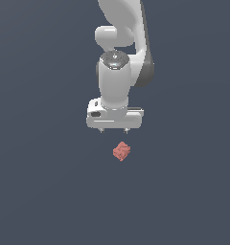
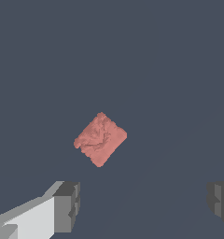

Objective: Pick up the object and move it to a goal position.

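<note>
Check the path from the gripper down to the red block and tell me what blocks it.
Nothing visible does. The gripper hangs open with the salmon-red block apart from it, and only bare dark surface lies between them. In the wrist view the block sits alone ahead of the spread fingers.

The small salmon-red, bumpy-surfaced cubic block [image 1: 121, 151] shows mottled lighter and darker red patches. The white gripper [image 1: 114, 129] has dark grey fingertips [image 2: 67, 207]. The flat ground surface [image 1: 40, 191] is uniform slate grey-blue.
</note>
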